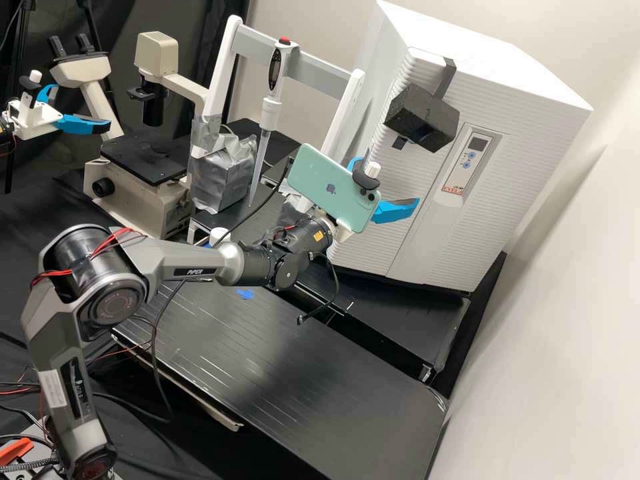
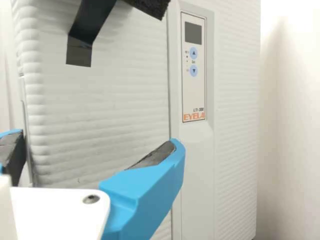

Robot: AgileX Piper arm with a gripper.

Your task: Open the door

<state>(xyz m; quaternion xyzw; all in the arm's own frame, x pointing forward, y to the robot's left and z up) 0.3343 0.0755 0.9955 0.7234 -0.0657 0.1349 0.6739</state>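
Observation:
The gripper [image 1: 387, 181] is open in the high view, in front of the white cabinet [image 1: 520, 80] and below a black foam block [image 1: 421, 119] taped to its door [image 1: 377, 259]. Nothing shows between the fingers. From the wrist, the open gripper [image 2: 97, 140] faces the ribbed door [image 2: 110, 105], which stands closed against the control strip [image 2: 194, 75]. Part of the foam block [image 2: 152, 6] hangs above, with black tape [image 2: 80, 52] on the door beside it. I cannot tell whether a fingertip touches the door.
A pipette [image 1: 268, 113] hangs on a white rack [image 1: 347, 110] left of the cabinet, near a silver-taped block [image 1: 223, 173]. A microscope [image 1: 150, 160] stands farther left. Another blue-fingered gripper [image 1: 83, 124] is at the left edge. The black bench [image 1: 287, 373] lies in front.

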